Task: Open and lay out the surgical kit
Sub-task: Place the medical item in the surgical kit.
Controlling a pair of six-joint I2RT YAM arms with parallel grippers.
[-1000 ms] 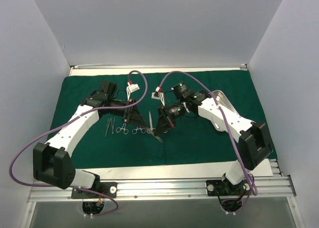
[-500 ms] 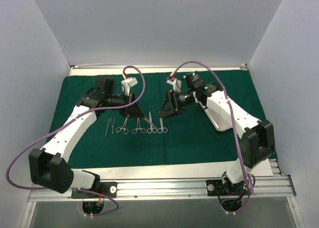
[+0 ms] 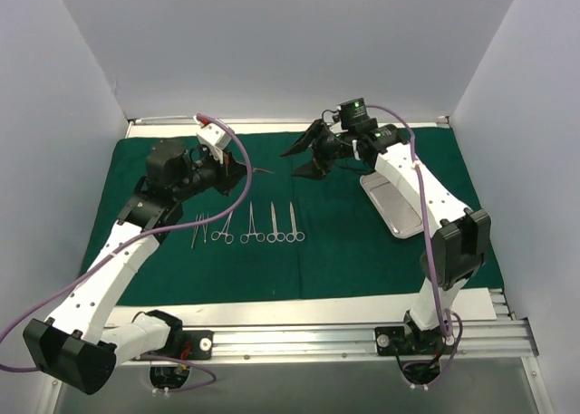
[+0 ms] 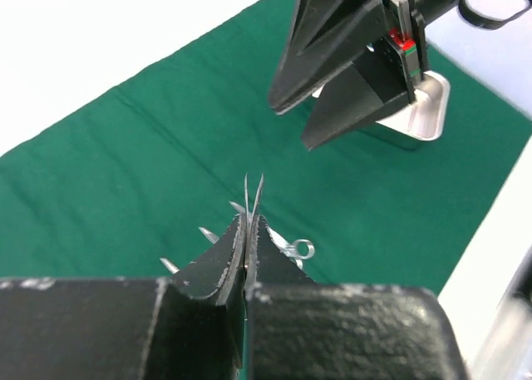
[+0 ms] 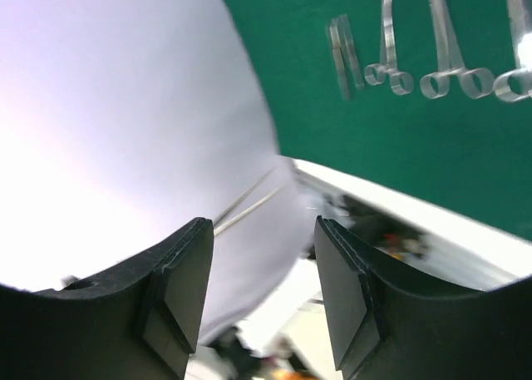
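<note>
The dark green drape (image 3: pixel 362 251) lies spread flat on the table. On it several silver ring-handled instruments (image 3: pixel 252 226) lie in a row, also visible in the right wrist view (image 5: pixel 440 56). My left gripper (image 3: pixel 240 171) hangs above the row, shut on slim tweezers (image 4: pixel 253 189) whose two tips stick out ahead of the jaws (image 3: pixel 265 171). My right gripper (image 3: pixel 292 163) is open and holds nothing. It hovers just right of the tweezer tips, facing them (image 4: pixel 332 81). The steel tray (image 3: pixel 391 201) lies on the drape at the right and holds nothing I can see.
Grey walls enclose the table on three sides. A white strip (image 3: pixel 299 310) runs along the drape's near edge, ahead of the aluminium rail (image 3: pixel 290 341) that carries the arm bases. Purple cables (image 3: pixel 240 151) loop off both wrists.
The left gripper still holds the tweezers and the right gripper has opened. Both arms have risen from the instrument row and moved toward the back of the drape.
</note>
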